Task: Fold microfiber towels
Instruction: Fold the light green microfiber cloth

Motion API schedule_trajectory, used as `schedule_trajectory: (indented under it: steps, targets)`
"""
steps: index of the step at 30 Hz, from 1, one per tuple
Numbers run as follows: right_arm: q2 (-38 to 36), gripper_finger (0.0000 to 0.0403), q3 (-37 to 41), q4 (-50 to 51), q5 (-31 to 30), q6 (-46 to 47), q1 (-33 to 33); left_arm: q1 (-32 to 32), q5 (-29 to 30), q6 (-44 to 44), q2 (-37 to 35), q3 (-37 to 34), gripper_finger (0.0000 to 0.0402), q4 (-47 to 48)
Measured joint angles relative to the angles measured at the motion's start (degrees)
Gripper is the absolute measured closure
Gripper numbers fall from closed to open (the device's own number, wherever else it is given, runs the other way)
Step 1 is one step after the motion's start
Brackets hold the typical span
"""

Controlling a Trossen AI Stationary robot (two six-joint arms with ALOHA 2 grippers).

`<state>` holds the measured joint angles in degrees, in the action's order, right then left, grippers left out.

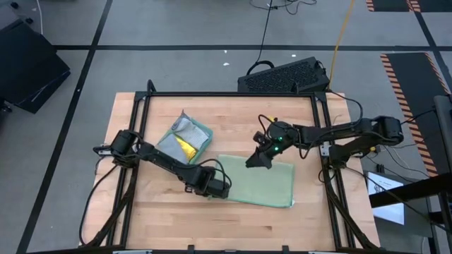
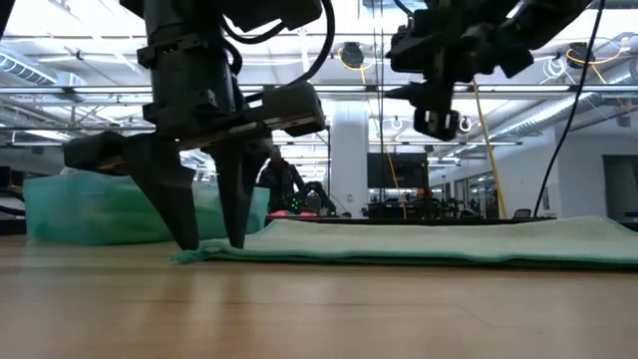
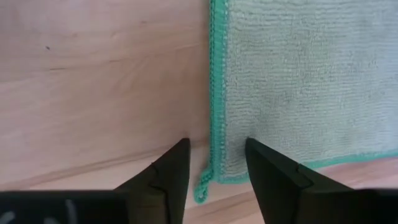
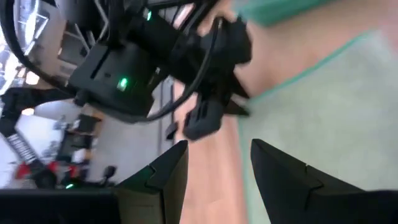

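Down at the near left corner of the pale green towel (image 1: 261, 182), the left gripper (image 3: 214, 163) stands tips-down on the table (image 1: 212, 226), its two fingers (image 3: 177, 163) part open and straddling the towel's stitched edge. One finger sits on bare wood, the other over the cloth. Nothing pinched yet that I can see.

To do this pinch well, I'd judge:
- keep the tips pressed to the wood so the lower finger slides under the hem, not over it
- close slowly; the cloth is thin and a corner tag curls out just beside the tips
- take only the one layer, then lift before carrying the corner across

Towel lies flat and spread, its long side running toward the right arm, its corner between the left tips and most of it beyond them.

Right gripper (image 1: 258, 159) hangs above the far edge of the same towel, fingers apart, holding nothing, clear of the cloth in the level view.

Teal bin of other towels (image 1: 185, 140), grey and yellow, sits well apart on the left of the table, beside the left arm.
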<state>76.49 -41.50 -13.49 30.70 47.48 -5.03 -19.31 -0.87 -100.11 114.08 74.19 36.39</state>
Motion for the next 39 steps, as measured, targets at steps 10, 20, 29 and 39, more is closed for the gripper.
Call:
schedule_trajectory:
  steps: [10, 20, 29, 39]
  targets:
    - [12.18, 0.0234, -5.82, -0.15, -2.48, -16.02, -4.51, -0.81, 3.71, 11.81, 1.97, 0.03, 0.0389, -0.91]
    - [29.87, 0.0234, -16.62, 0.11, -5.35, -29.64, -6.93, -0.81, 4.83, 20.44, 0.37, 0.17, 0.0397, 1.96]
    - [37.62, 0.0234, -21.35, -0.84, -4.04, -35.19, -7.39, -0.74, 6.04, 20.73, -0.15, 0.01, 0.0399, 2.2]
    - [39.53, 0.0233, -22.12, -3.07, -6.11, -36.31, -7.28, -0.74, 6.04, 22.02, -0.17, 0.01, 0.0399, 2.22]
